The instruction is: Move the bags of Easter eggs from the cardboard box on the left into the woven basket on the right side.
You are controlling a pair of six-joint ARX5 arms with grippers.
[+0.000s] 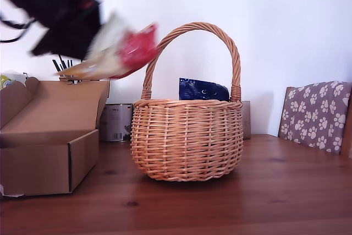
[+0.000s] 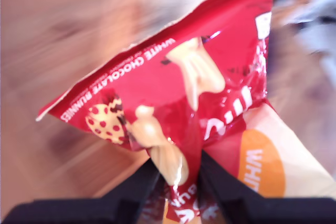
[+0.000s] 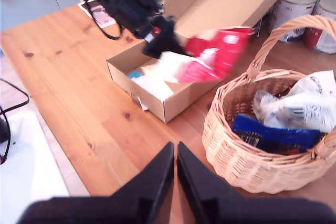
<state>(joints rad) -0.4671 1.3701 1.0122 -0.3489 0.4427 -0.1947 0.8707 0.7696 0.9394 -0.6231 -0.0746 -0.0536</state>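
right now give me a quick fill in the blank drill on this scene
My first pincer is shut on the ______ and white bag.
The dark blue bag lies inside the woven ______.
The cardboard box has its flap lid ______.
My second pincer holds ______.

Missing words: red; basket; open; nothing
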